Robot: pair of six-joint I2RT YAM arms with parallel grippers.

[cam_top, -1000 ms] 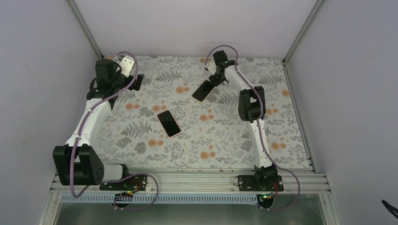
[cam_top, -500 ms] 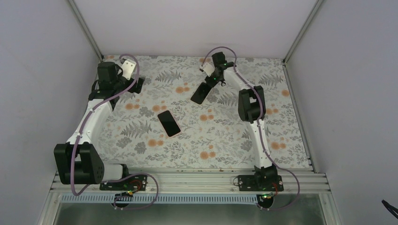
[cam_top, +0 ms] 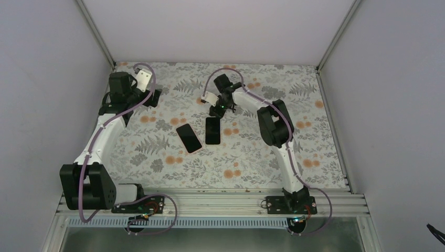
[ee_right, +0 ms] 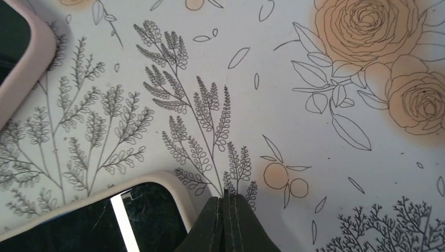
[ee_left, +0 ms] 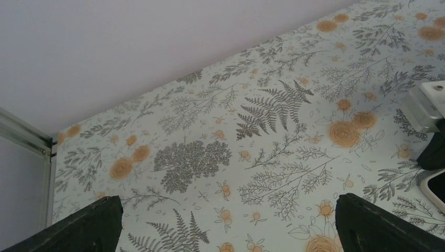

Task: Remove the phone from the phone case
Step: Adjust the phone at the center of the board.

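Two dark slabs lie side by side mid-table. The tilted one with a pinkish rim is the phone (cam_top: 189, 138), whose corner shows in the right wrist view (ee_right: 13, 42). The upright one just right of it, glossy black inside a cream rim, is the phone case (cam_top: 212, 131) (ee_right: 141, 220). My right gripper (cam_top: 217, 112) (ee_right: 226, 195) is shut at the case's far corner, its fingers overlapping the rim low over the cloth. Whether the case rests flat I cannot tell. Far left, my left gripper (cam_top: 151, 94) (ee_left: 226, 202) stands wide open with nothing between its fingers.
A floral cloth (cam_top: 157, 157) covers the table. White walls close in on the left, back and right, with metal posts (cam_top: 94, 31) at the far corners. The right arm's white wrist housing (ee_left: 426, 105) shows at the right edge of the left wrist view.
My right gripper has swung left and nearer with the phone case, bringing it down from the far middle to beside the phone. The left arm has barely moved.
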